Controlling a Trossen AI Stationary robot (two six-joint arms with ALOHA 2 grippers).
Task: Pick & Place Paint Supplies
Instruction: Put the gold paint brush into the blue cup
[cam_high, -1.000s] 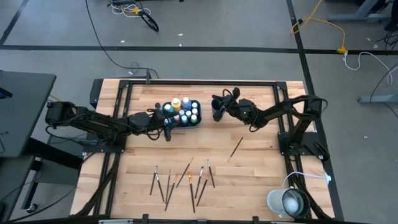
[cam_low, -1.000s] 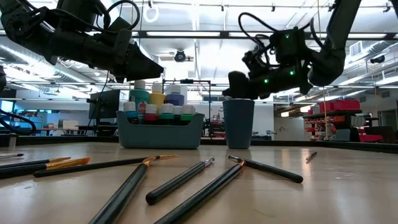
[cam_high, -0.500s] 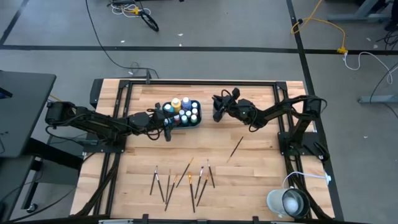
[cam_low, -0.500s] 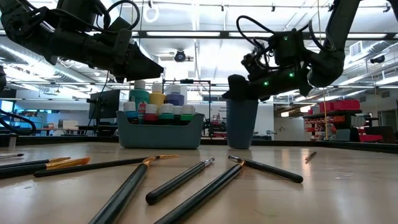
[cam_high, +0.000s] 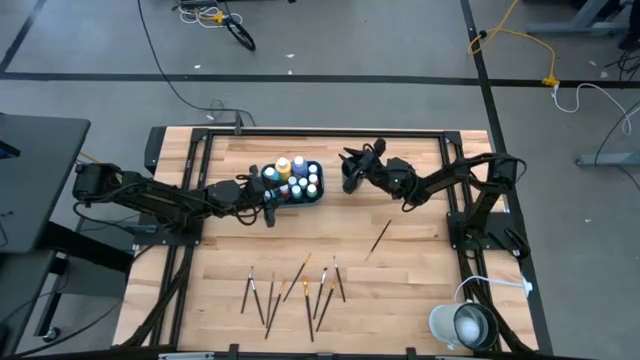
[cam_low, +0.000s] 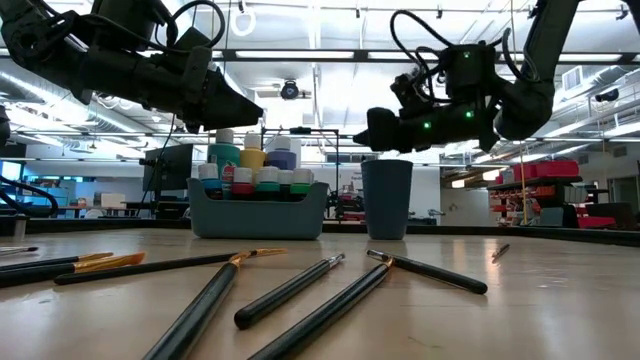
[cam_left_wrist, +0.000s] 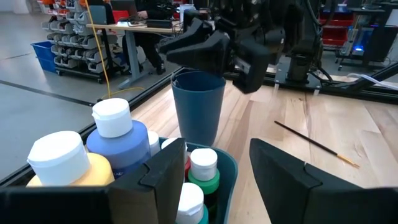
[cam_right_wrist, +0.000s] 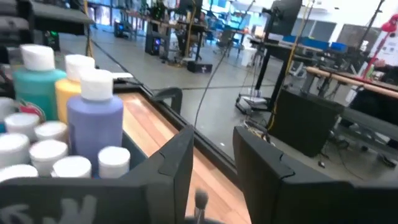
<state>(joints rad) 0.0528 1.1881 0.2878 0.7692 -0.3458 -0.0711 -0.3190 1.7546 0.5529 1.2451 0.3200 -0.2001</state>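
Brush drop at the cup

Right hand (cam_low: 375, 128) hung just above the cup (cam_low: 387, 198), fingers parted, probably releasing a brush; bottles (cam_high: 292, 178) sat in the tray (cam_low: 258, 213), left hand (cam_high: 268, 203) open beside, empty.

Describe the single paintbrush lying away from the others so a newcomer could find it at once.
Start at the wooden table and find the dark blue cup beside the tray of paint bottles. Nearer the front edge, toward the right arm's base, lies the lone brush, slanted and apart from the front cluster.
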